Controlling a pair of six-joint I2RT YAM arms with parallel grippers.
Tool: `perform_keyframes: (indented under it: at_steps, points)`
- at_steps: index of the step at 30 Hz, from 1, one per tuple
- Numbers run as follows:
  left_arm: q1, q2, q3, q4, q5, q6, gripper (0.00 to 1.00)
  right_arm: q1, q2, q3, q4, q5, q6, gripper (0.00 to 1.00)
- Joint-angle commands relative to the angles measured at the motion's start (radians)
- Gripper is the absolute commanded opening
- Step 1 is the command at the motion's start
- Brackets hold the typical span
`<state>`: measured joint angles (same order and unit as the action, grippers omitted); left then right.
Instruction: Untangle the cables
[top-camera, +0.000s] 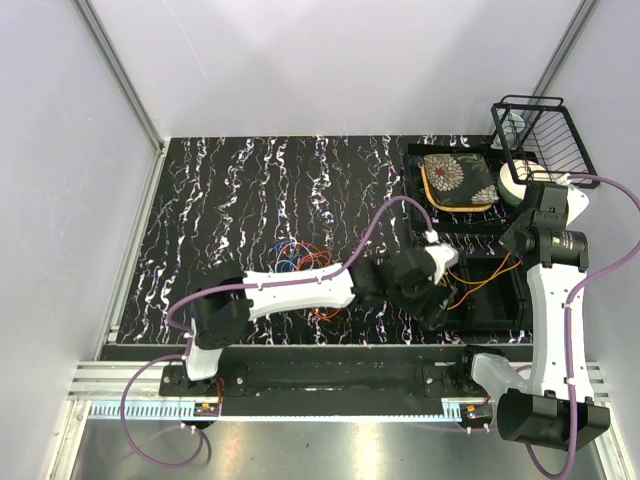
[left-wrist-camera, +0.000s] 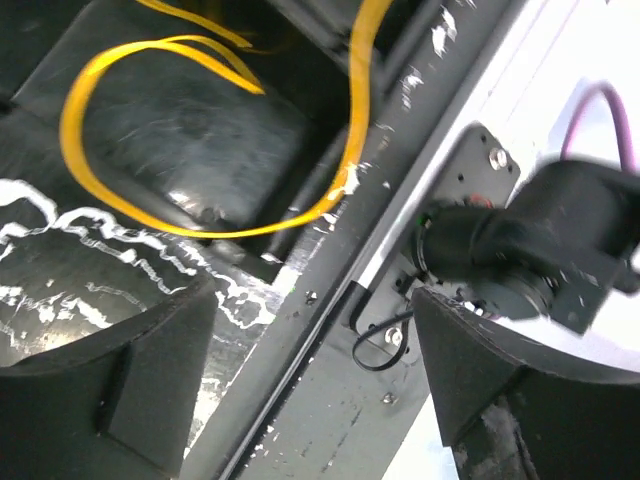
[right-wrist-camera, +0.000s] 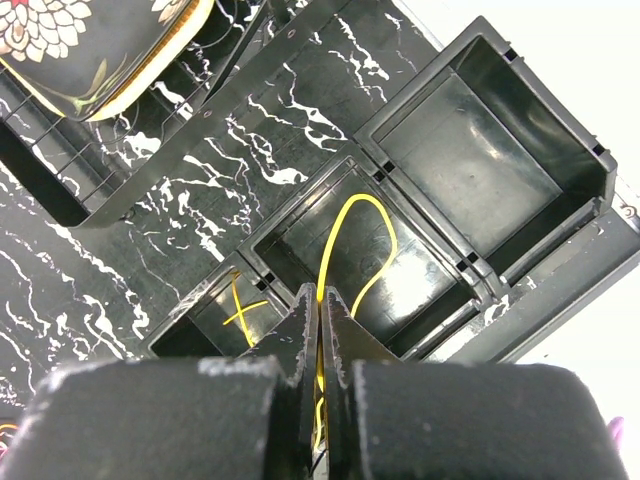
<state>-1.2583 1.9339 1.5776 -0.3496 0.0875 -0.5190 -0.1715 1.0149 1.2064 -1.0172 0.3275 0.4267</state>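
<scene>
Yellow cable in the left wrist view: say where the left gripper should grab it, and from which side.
Probably the wide arc of the yellow cable raised above the compartment floor, crossing over the walls. Come down from above with the open left gripper, fingers straddling the strand.

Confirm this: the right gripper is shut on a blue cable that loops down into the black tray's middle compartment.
Wrong in one respect: the colour. The right wrist view shows the right gripper shut on a yellow cable, not a blue one, that loops down into the black tray's middle compartment.
</scene>
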Motion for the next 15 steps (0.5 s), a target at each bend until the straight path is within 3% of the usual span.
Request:
perform_keyframes:
  at_steps: [1,7,15]
  points:
    - [-0.042,-0.006,0.056,0.037,-0.075,0.16,0.83,-0.006,0.001,0.025,0.022,-0.021,0.014,0.0]
    - [-0.082,0.057,0.123,0.037,-0.156,0.341,0.78,-0.01,0.007,0.022,0.026,-0.068,0.017,0.0]
    - [-0.087,0.163,0.171,0.078,-0.216,0.428,0.66,-0.01,0.007,0.016,0.029,-0.11,0.018,0.0]
